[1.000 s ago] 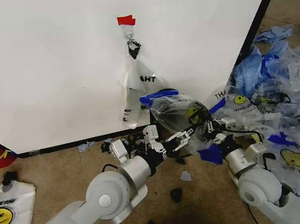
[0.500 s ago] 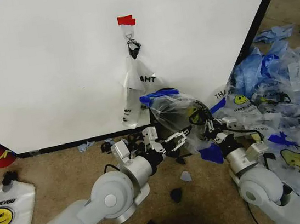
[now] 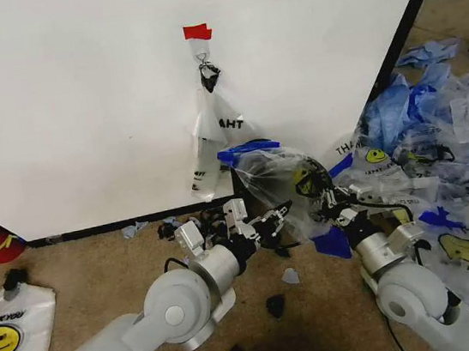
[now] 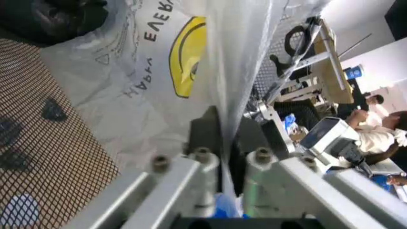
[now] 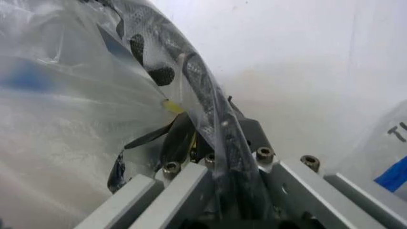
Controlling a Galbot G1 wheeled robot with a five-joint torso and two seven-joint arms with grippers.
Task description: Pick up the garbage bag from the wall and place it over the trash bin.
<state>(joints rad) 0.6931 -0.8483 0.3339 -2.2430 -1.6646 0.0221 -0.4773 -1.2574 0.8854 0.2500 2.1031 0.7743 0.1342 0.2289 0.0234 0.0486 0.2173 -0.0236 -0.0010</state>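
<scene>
Head view: the garbage bag (image 3: 280,178), clear plastic with a yellow smiley and a blue handle strip on top, sits draped over the trash bin (image 3: 270,238) on the carpet just before the wall (image 3: 78,101). The bin is mostly hidden under the plastic and behind the arms. The left gripper (image 3: 273,222) reaches the bag's near left side; the right gripper (image 3: 329,206) is at its right side, fingertips lost among plastic folds. A narrower clear bag (image 3: 211,140) hangs from the wall under a red tape piece (image 3: 197,32). Loose bags (image 3: 438,148) litter the floor to the right.

Left wrist view: the two dark fingers (image 4: 205,136) are pressed together on a fold of the bag's film (image 4: 159,62), smiley print just beyond them, black mesh (image 4: 45,143) behind.

Right wrist view: the fingers (image 5: 181,138) clamp the bag's film against the bin's mesh rim (image 5: 190,71), which runs between them. Fingertips are partly veiled by plastic.
</scene>
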